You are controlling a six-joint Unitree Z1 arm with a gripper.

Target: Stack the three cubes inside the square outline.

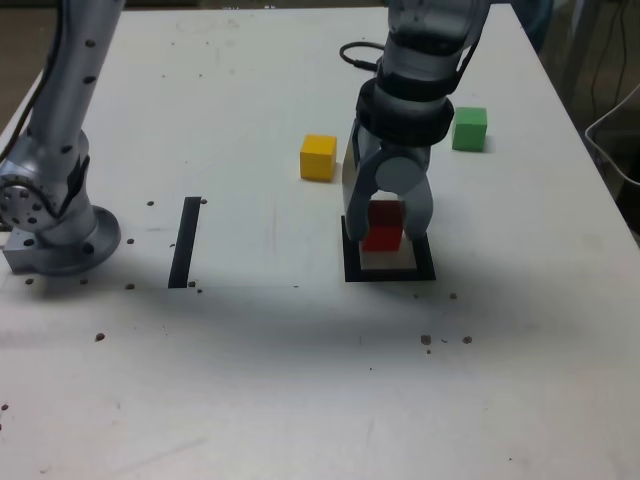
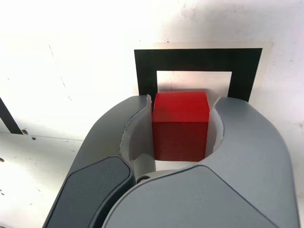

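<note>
The red cube (image 1: pixel 384 228) (image 2: pixel 180 128) sits between the two grey fingers of my gripper (image 1: pixel 385 238) (image 2: pixel 184 99), which is shut on it. It hangs just over or rests on the white centre of the square outline (image 1: pixel 390 273) (image 2: pixel 197 59); I cannot tell whether it touches the surface. The yellow cube (image 1: pixel 318 157) lies on the table to the exterior view's left of the gripper, further back. The green cube (image 1: pixel 469 128) lies further back on the exterior view's right. Neither shows in the wrist view.
A straight black strip (image 1: pixel 185 241) (image 2: pixel 7 116) lies on the white table at the exterior view's left. The arm's base (image 1: pixel 55 225) stands at the far left. A black cable (image 1: pixel 355 55) lies behind the arm. Small dark specks dot the table.
</note>
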